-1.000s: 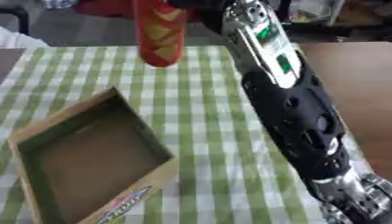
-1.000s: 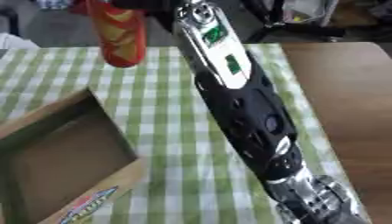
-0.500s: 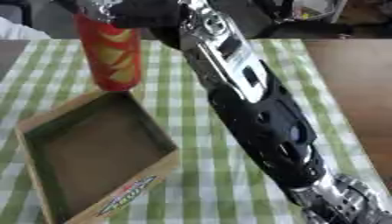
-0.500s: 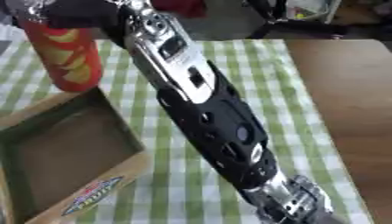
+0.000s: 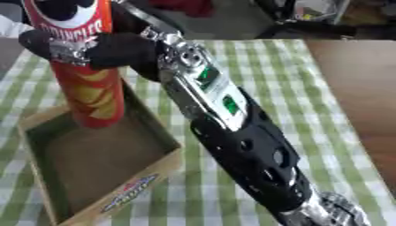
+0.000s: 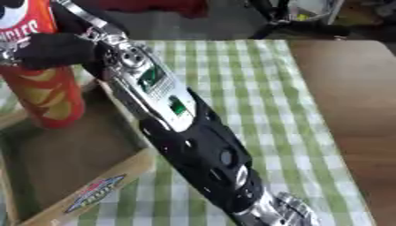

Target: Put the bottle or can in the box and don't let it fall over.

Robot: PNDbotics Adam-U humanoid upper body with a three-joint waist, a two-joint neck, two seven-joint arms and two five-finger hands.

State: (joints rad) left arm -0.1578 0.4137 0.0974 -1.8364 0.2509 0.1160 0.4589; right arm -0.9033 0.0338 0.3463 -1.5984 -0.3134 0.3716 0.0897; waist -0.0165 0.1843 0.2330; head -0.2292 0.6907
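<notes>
Fingers: the right hand's fingers [image 5: 58, 46] are curled round the middle of the can, black with a silver piece showing between them.
Right hand [image 5: 116, 48]: clamped on the can; its arm [image 5: 232, 137] runs from the lower right corner up across the middle, black with a silver section carrying green marks.
Pringles can [image 5: 89, 84]: red tube, upright, its base held in the air above the box.
Writing on the can: white letters of the Pringles name read across the red in the left eye view, above yellow crisp pictures; the right eye view shows only the end of the word.
Box [image 5: 166, 165]: open cardboard tray with a dark green inside; its near wall bears a red and blue logo whose words are too blurred to read.
Cut off: the can's top leaves the upper edge; the box's left side is lost in the right eye view.
Bench [image 5: 271, 70]: covered by a green and white checked cloth, bare brown wood at the right.
</notes>
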